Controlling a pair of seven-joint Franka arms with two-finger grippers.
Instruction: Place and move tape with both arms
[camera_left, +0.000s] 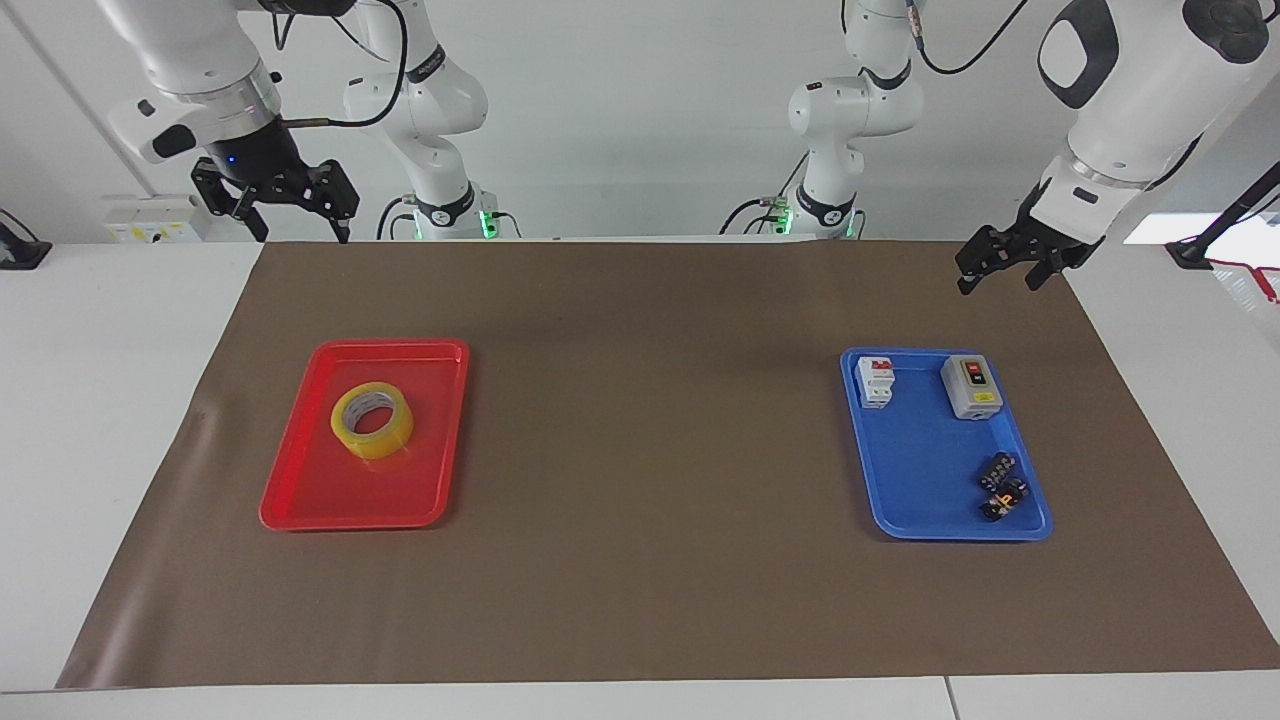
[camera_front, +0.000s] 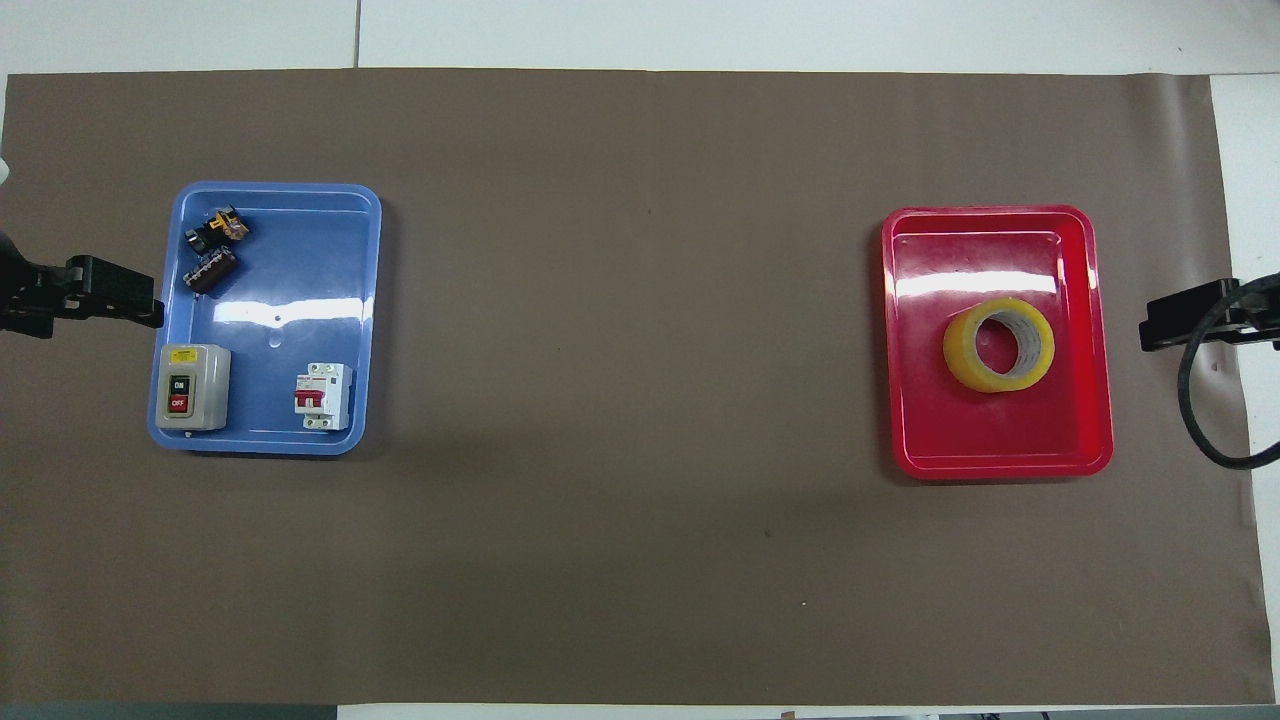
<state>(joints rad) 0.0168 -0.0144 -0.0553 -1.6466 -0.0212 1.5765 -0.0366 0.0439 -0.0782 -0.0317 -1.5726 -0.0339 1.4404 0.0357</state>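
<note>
The tape (camera_left: 372, 420), a yellow roll with a pale core, lies flat in the red tray (camera_left: 300, 500) toward the right arm's end of the table; it also shows in the overhead view (camera_front: 999, 345). My right gripper (camera_left: 300, 232) hangs open and empty in the air over the mat's edge at the robots' end, well apart from the red tray (camera_front: 1000, 465). In the overhead view the right gripper (camera_front: 1175, 320) shows beside that tray. My left gripper (camera_left: 998, 282) hangs open and empty over the mat by the blue tray (camera_left: 930, 480); it also shows in the overhead view (camera_front: 120, 303).
The blue tray (camera_front: 290, 260) holds a grey switch box (camera_left: 971, 386), a white circuit breaker (camera_left: 876, 382) and small dark parts (camera_left: 1000, 485). A brown mat (camera_left: 650, 450) covers the table. Two smaller white arms (camera_left: 440, 120) stand at the robots' end.
</note>
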